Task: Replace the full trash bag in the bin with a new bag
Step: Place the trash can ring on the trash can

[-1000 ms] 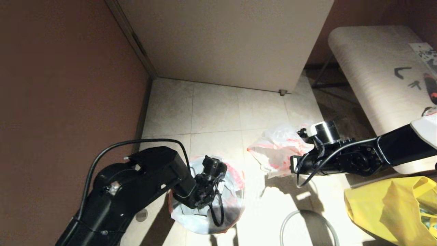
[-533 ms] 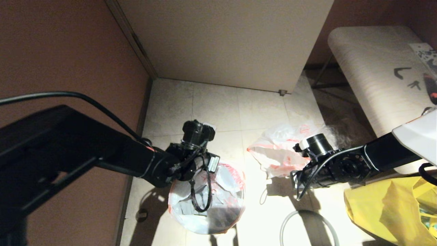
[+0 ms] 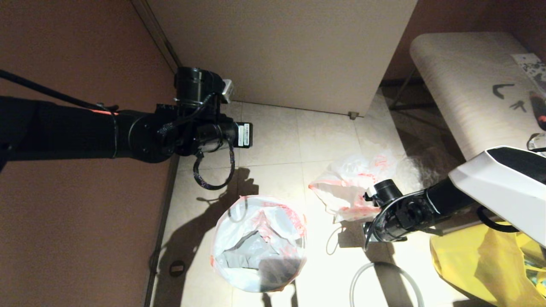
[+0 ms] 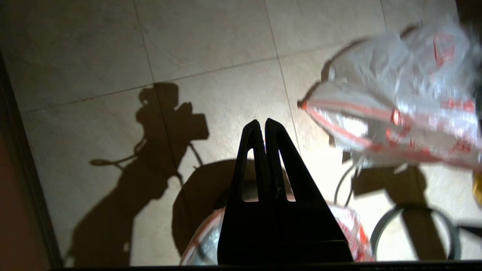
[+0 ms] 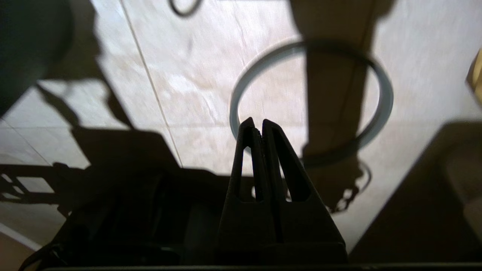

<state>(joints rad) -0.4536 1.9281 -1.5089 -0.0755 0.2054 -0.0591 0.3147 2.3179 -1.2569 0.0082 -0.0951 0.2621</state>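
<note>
The bin [image 3: 279,275] stands on the floor tiles, lined with the new bag [image 3: 239,221], whose red-edged mouth folds over the rim. The full trash bag [image 3: 347,183] lies bulging on the floor to the bin's right, and shows again as the full trash bag [image 4: 391,109] in the left wrist view. My left arm [image 3: 192,132] is raised beyond the bin at the far left. Its gripper [image 4: 265,122] is shut and empty. My right arm [image 3: 399,213] sits low beside the full bag. The right gripper [image 5: 254,124] is shut and empty above the loose grey rim ring [image 5: 386,101].
The grey rim ring [image 3: 353,283] lies flat on the floor right of the bin. A big yellow bag [image 3: 490,256] fills the near right corner. A pale bench [image 3: 460,85] stands at the right, a cabinet [image 3: 277,51] at the back, a brown wall [image 3: 76,192] on the left.
My left arm has lifted out of the bin and swung up and away to the far left. My right arm has drawn back and lowered, off the bag on the floor.
</note>
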